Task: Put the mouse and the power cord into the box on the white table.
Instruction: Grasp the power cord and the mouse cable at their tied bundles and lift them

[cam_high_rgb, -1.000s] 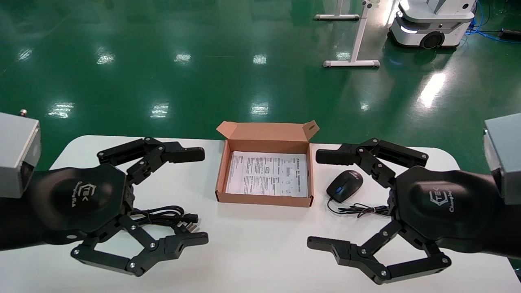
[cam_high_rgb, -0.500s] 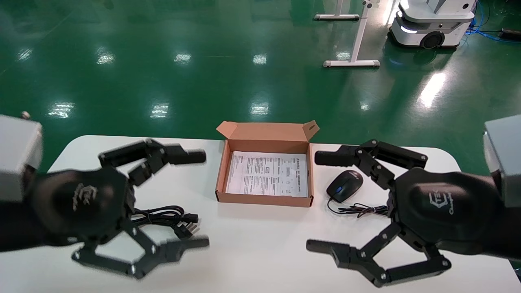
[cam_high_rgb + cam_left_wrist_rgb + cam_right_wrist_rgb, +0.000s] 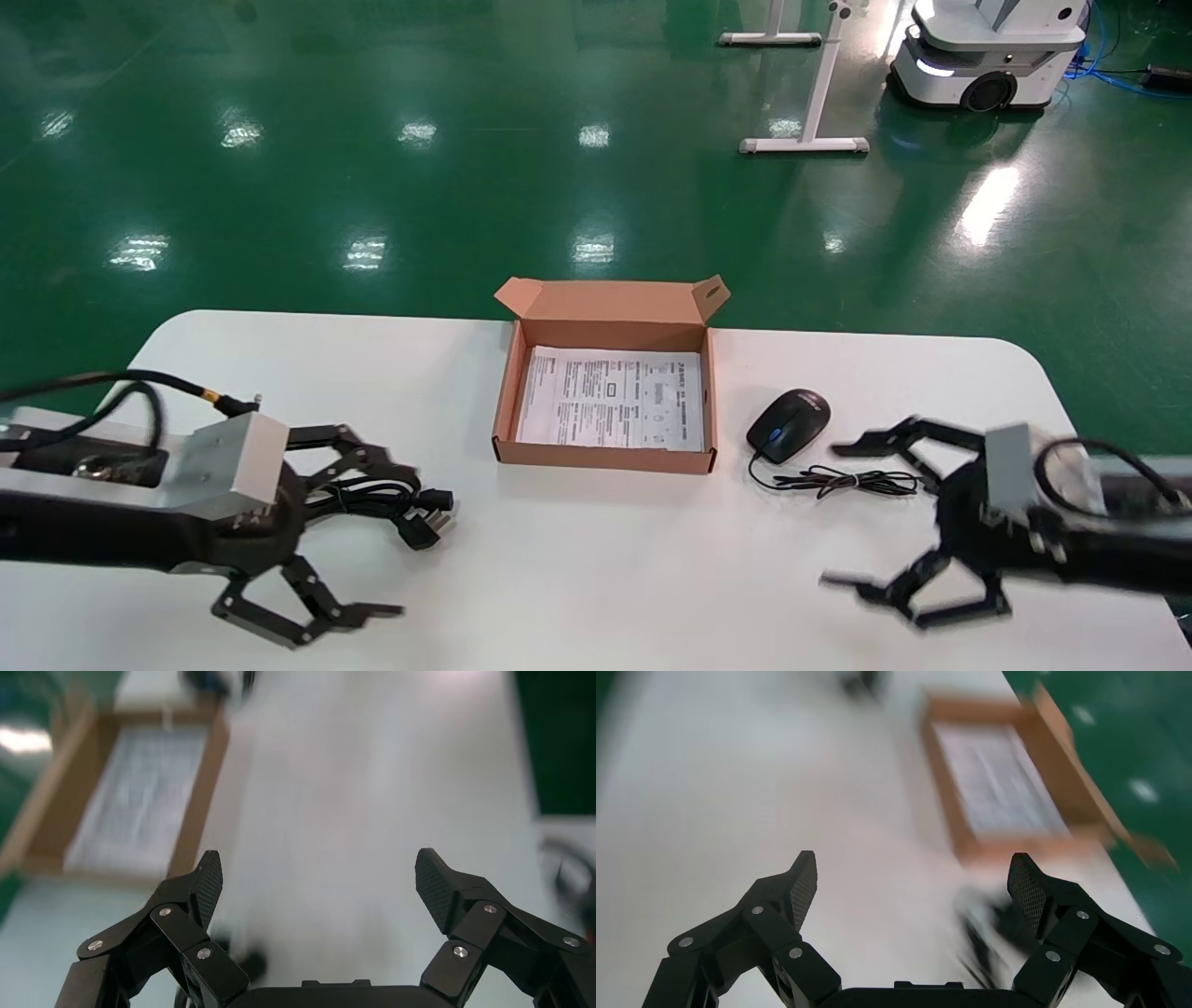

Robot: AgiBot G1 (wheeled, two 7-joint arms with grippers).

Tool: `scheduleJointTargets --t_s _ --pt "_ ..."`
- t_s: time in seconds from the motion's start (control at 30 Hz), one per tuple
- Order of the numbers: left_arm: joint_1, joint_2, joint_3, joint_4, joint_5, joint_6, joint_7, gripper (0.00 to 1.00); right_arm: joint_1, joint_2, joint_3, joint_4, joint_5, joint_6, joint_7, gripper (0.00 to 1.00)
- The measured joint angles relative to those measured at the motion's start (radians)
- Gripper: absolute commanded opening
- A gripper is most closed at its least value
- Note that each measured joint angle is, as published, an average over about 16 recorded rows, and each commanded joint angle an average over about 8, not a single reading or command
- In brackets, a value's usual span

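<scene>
The brown box (image 3: pixel 508 410) stands open at the middle back of the white table (image 3: pixel 596 559), a printed sheet lining its bottom. The black mouse (image 3: pixel 790 424) lies just right of it, its thin cable trailing toward my right gripper (image 3: pixel 829 515), which hangs open and empty low over the table. The coiled power cord (image 3: pixel 391 499) lies left of the box. My left gripper (image 3: pixel 396 540) is open, its far finger above the coil and nothing clamped. In the left wrist view the left gripper (image 3: pixel 318 864) faces bare table. In the right wrist view the blurred mouse (image 3: pixel 1011 920) lies beyond one finger of the right gripper.
The box's lid flap (image 3: pixel 610 300) stands up at the table's far edge. Beyond the table is green floor with a white stand (image 3: pixel 810 102) and a white mobile robot (image 3: pixel 987 51). The table's rounded right corner lies near my right arm.
Both arms have dropped and turned, from hovering high with the grippers wide to low over the table. The left is now above the cord, the right sits near the mouse cable. Both stay open.
</scene>
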Motion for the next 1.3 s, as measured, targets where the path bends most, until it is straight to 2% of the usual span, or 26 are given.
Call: scheduleJointTargets --t_s 0.23,0.43,0.63,0.87,0.9,0.97,1.13,1.17,1.23,1.3 --pt "-0.121 0.085 0.119 0.258 0.188 -0.022 0.145 1.00 0.142 -0.102 -0.083 -0.254 -0.198 0.080 -0.168 1.00" --pt "-0.204 0.182 0.180 0.498 0.303 -0.067 0.287 1.00 0.236 -0.191 -0.137 -0.440 -0.314 0.146 -0.289 1.00" --pt "-0.257 0.267 0.210 0.703 0.367 -0.116 0.414 1.00 0.299 -0.260 -0.169 -0.592 -0.377 0.197 -0.383 1.00" --pt "-0.283 0.328 0.221 0.861 0.391 -0.150 0.519 1.00 0.337 -0.310 -0.181 -0.708 -0.400 0.241 -0.455 1.00" --pt "-0.285 0.334 0.222 0.878 0.392 -0.153 0.529 1.00 0.341 -0.315 -0.182 -0.720 -0.402 0.246 -0.462 0.94" --pt "-0.288 0.344 0.223 0.908 0.395 -0.156 0.548 1.00 0.347 -0.325 -0.183 -0.741 -0.404 0.254 -0.474 0.70" --pt "-0.288 0.359 0.226 0.959 0.399 -0.160 0.577 0.38 0.357 -0.340 -0.184 -0.777 -0.407 0.269 -0.492 0.07" --pt "-0.288 0.361 0.226 0.965 0.399 -0.160 0.580 0.25 0.358 -0.342 -0.185 -0.781 -0.407 0.271 -0.494 0.01" --pt "-0.288 0.363 0.227 0.974 0.400 -0.161 0.585 0.00 0.360 -0.344 -0.184 -0.787 -0.407 0.273 -0.497 0.00" --pt "-0.287 0.364 0.228 0.980 0.401 -0.162 0.588 0.00 0.361 -0.345 -0.184 -0.791 -0.407 0.274 -0.498 0.00"
